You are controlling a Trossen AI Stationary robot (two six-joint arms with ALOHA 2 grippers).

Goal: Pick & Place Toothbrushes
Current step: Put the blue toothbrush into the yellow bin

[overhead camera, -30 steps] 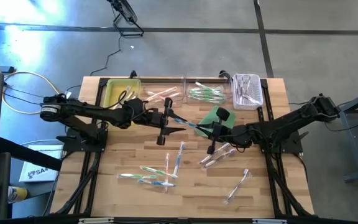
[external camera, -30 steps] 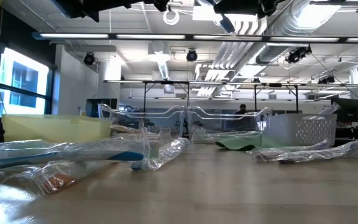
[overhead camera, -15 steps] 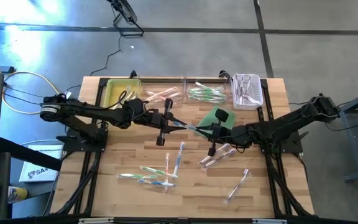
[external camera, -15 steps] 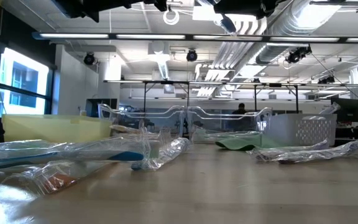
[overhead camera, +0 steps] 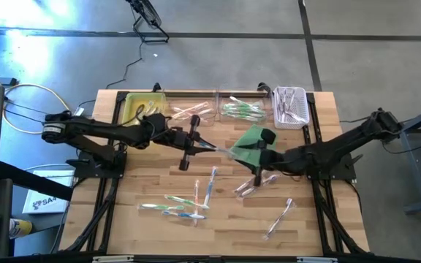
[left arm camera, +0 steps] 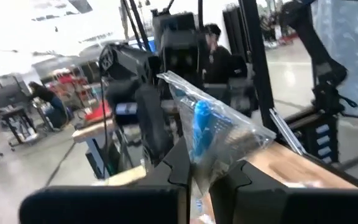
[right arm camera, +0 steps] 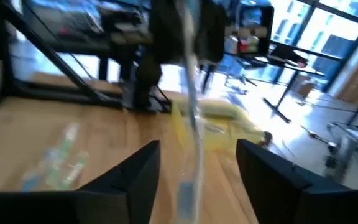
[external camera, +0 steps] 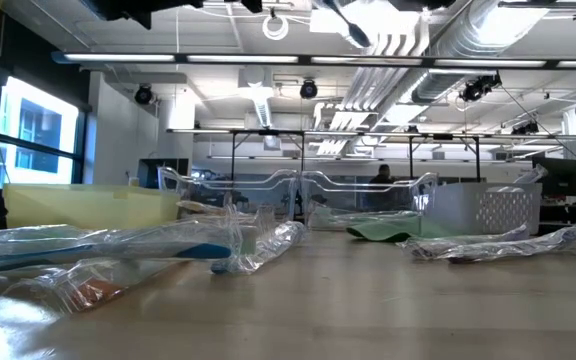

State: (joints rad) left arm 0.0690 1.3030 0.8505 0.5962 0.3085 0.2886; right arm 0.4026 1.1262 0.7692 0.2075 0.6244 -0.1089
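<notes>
The left claw [overhead camera: 196,139] hangs above the surface [overhead camera: 152,183], just in front of the clear bins [overhead camera: 218,109], and pinches one end of a wrapped blue toothbrush [left arm camera: 207,134]. The wrapper stretches toward the right claw [overhead camera: 258,164], which hangs over the green cloth [overhead camera: 251,139]; its fingers [right arm camera: 135,171] are spread, with the wrapper between them. More toothbrushes [overhead camera: 188,201] lie scattered on the surface in front of the cloth, others in the bins.

Both arms were dark, slim, jointed; left arm [overhead camera: 101,130] had a pale silver ring near its base; right arm [overhead camera: 342,146] plain black. Gripper fingers [right arm camera: 135,180] black, blocky.
</notes>
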